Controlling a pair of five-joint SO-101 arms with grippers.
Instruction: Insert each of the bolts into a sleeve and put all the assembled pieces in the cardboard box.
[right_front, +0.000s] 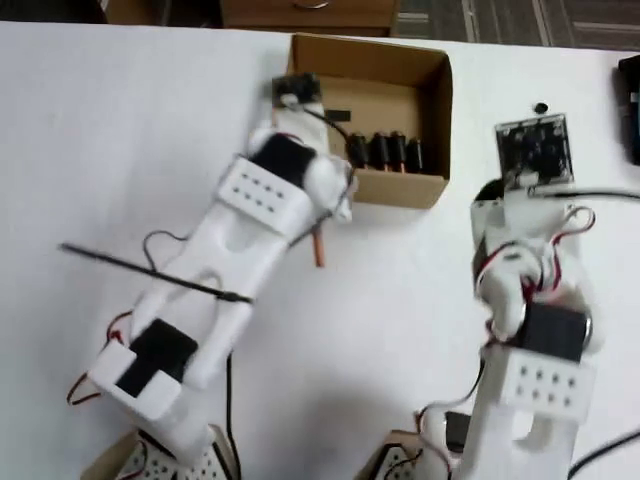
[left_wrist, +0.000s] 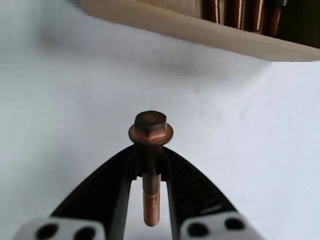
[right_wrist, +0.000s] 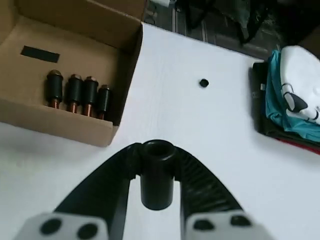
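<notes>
My left gripper (left_wrist: 150, 162) is shut on the shank of a copper bolt (left_wrist: 150, 131), whose hex head points toward the cardboard box (left_wrist: 200, 32). From above, this bolt (right_front: 319, 247) sticks out under the left arm, just in front of the box (right_front: 436, 120). My right gripper (right_wrist: 157, 161) is shut on a black sleeve (right_wrist: 157, 180), held with its bore facing the camera over the white table to the right of the box (right_wrist: 65, 125). Several assembled pieces (right_wrist: 77, 92) lie in a row against the box's front wall, also seen from above as assembled pieces (right_front: 385, 150).
A small black piece (right_wrist: 203, 82) lies on the table beyond the right gripper and shows in the high view as the black piece (right_front: 540, 107). Folded cloth (right_wrist: 290, 105) sits at the table's right edge. A thin black rod (right_front: 150, 270) crosses the left arm.
</notes>
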